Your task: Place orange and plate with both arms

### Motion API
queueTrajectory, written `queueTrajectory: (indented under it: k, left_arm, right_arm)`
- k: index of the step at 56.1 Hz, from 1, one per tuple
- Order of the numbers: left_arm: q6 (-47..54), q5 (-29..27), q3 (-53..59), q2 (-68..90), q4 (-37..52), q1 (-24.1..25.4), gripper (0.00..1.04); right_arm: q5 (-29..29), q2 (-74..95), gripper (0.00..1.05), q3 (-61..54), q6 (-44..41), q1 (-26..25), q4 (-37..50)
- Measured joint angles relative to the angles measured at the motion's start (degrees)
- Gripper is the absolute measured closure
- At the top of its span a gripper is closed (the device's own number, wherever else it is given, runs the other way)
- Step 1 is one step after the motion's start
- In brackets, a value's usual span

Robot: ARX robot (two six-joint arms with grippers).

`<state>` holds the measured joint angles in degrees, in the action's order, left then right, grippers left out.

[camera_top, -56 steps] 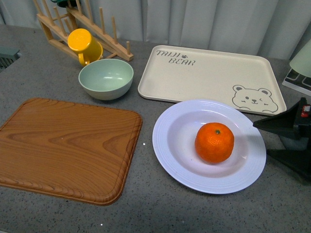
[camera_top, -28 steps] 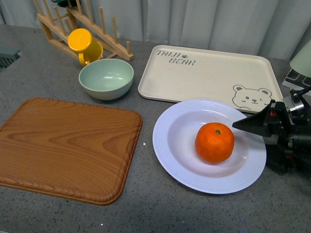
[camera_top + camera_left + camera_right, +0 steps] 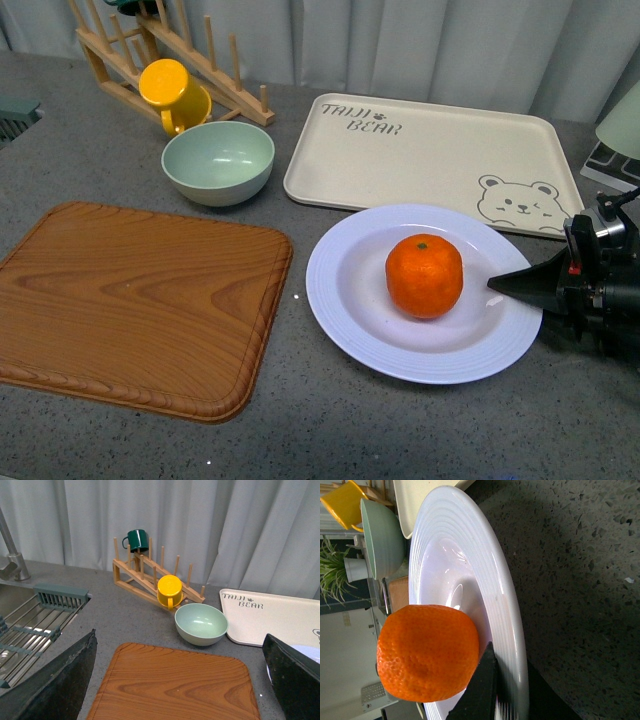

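Note:
The orange (image 3: 424,275) sits in the middle of the white plate (image 3: 350,310), which lies on the grey counter right of centre. My right gripper (image 3: 515,287) is shut on the plate's right rim, one finger over the rim and one under it. In the right wrist view the orange (image 3: 427,652) lies against the upper finger and the ribbed plate rim (image 3: 507,615) runs between the jaws. My left gripper (image 3: 180,680) is open and empty, held up short of the wooden board (image 3: 175,685). It is out of the front view.
A wooden cutting board (image 3: 130,300) lies at the left. A pale green bowl (image 3: 218,160) and a yellow mug (image 3: 172,92) on a wooden rack (image 3: 200,60) stand behind it. A beige bear-print tray (image 3: 430,160) lies behind the plate. A sink rack (image 3: 30,630) is far left.
My right gripper has closed onto the plate's right rim. The plate has shifted a little to the left and the orange has rolled left and back within it.

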<state>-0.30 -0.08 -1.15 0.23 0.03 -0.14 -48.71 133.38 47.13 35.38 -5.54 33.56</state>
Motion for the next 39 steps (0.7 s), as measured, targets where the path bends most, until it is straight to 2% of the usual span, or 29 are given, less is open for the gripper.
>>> queueTrajectory:
  k: [13,27,39]
  left_arm:
    - [0.02,-0.02,0.0,0.0,0.0,0.0,0.06]
    - [0.0,-0.02,0.0,0.0,0.0,-0.02,0.06]
    - [0.0,-0.02,0.0,0.0,0.0,0.0,0.06]
  right_arm:
    - [-0.15,0.07,1.01,-1.38,1.25,-0.17,4.17]
    - [1.88,-2.47,1.01,-3.21,6.6,-1.27,9.92]
    - [1.68,-4.55,1.01,1.33,9.99,-1.9,10.21]
